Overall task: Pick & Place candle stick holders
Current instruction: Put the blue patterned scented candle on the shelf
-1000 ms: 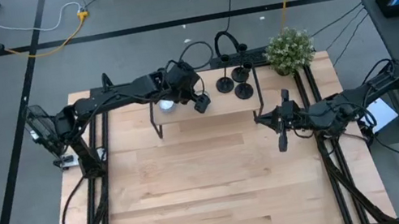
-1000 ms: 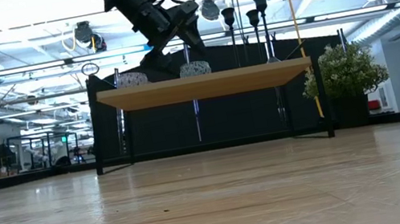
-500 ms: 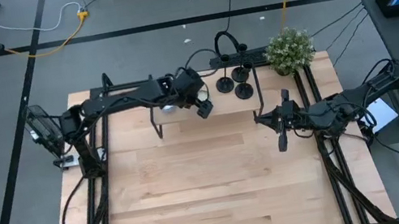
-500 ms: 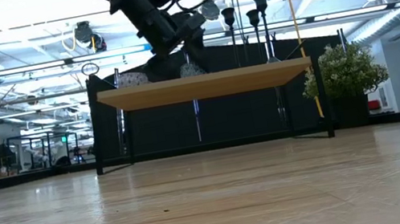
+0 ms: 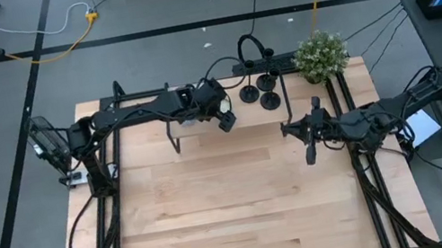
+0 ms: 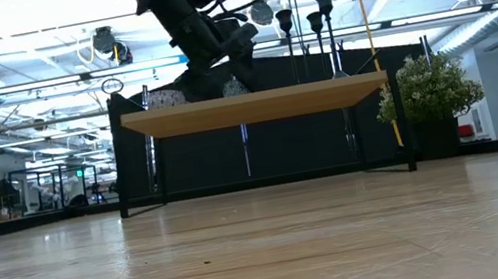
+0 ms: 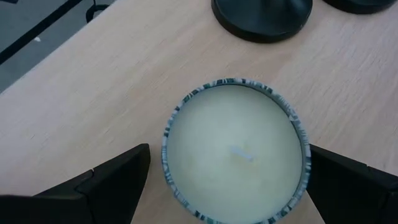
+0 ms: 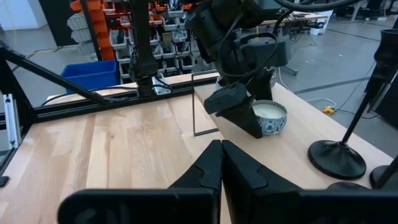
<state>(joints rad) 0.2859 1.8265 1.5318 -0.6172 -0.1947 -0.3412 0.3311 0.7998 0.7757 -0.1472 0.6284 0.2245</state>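
Observation:
Three black candle stick holders [image 5: 249, 93] [image 5: 267, 84] [image 5: 270, 102] stand by their round bases on a small raised wooden shelf [image 5: 243, 120] at the table's far side. Their stems [image 6: 316, 22] rise above it in the low view. My left gripper [image 7: 229, 152] is open over the shelf's left part. Its fingers stand on either side of a white candle in a blue-patterned bowl [image 7: 236, 149], just left of the nearest holder base [image 7: 261, 15]. My right gripper [image 8: 221, 163] is shut and waits in the air at the table's right [image 5: 288, 129].
A second patterned bowl [image 6: 163, 99] sits on the shelf's left end. A potted plant [image 5: 320, 54] stands at the far right corner beside the shelf. The wooden table [image 5: 237, 212] stretches bare toward its near edge.
My left gripper has come down and a little toward the table's right, rolling its wrist, and now straddles the candle bowl. Its fingers have stayed open. The bowl and the holders have not moved.

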